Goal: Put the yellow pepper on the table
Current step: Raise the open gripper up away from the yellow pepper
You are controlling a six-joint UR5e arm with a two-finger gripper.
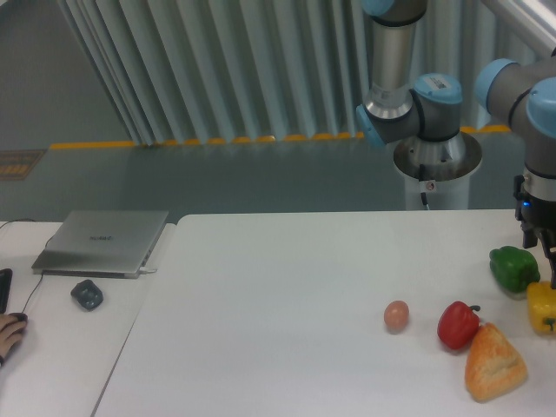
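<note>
Glossily smooth and lobed, the yellow pepper [542, 307] sits on the matte white table [287, 295]; the gripper [546, 250] above is edge-cropped, finger spread indiscernible.

At the right edge of the white counter [278, 287] the claw [546, 252] hangs high above the yellow pepper [541, 307], cut off by the frame so its jaws cannot be read. The green pepper [513, 268] sits just beside it. Nearer the front lie a red pepper [457, 324], a bread piece [494, 362] and 1 egg [396, 315]. A laptop [102, 241] rests on the left desk.
</note>
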